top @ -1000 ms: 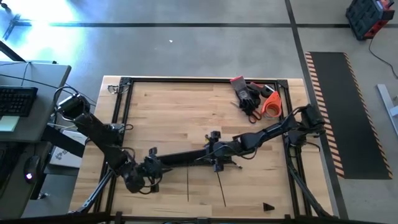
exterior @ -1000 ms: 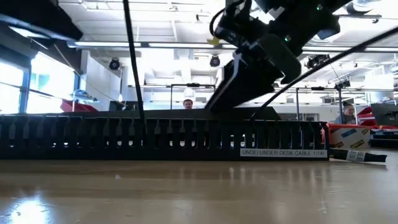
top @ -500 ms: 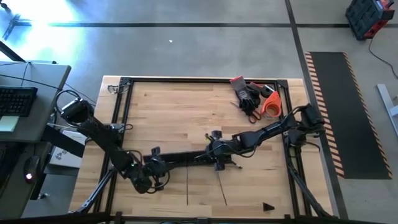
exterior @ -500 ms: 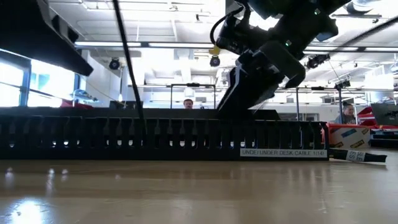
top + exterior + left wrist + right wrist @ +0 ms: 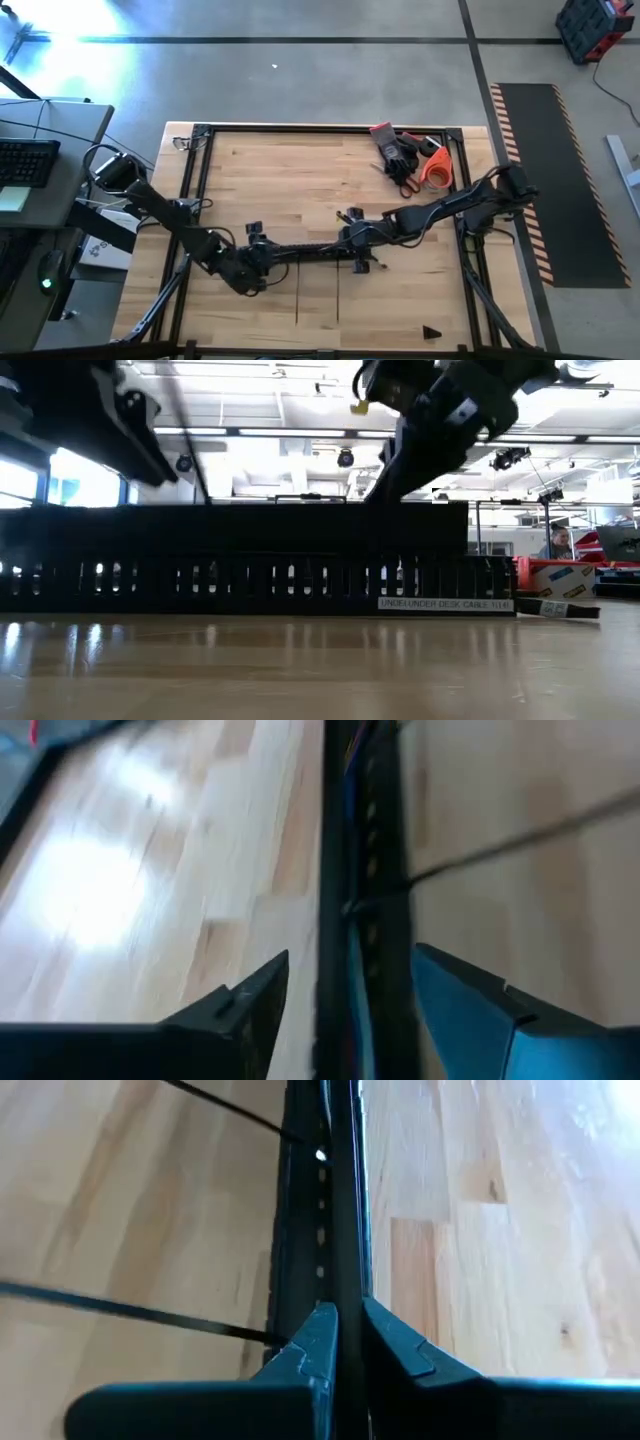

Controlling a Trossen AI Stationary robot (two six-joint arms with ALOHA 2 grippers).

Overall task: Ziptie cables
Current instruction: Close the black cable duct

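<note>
Wooden bench (image 5: 270,180), black-framed, seen from above. Off its left edge, a keyboard (image 5: 25,162), cut by the picture's border. Left tool (image 5: 262,262) at the left end of the black slotted duct (image 5: 310,250), released, fingers spread to either side of the duct wall without gripping it. Cables (image 5: 350,750) lying inside the duct, glimpsed only as a few purple and blue threads in the left wrist view; hidden by the duct wall from table height and too fine to pick out from above. Two thin black zip ties (image 5: 297,298) trailing from the duct toward the bench's front edge. Right tool (image 5: 356,240) at the duct's right part, clenched, fingers pinched together over its upper edge; impossible to tell whether any wire is caught between them. White label (image 5: 440,604) on the duct's right end, partly legible: "UNDER DESK CABLE". Farther right, gloves (image 5: 398,152) and an orange tape roll (image 5: 436,168).
</note>
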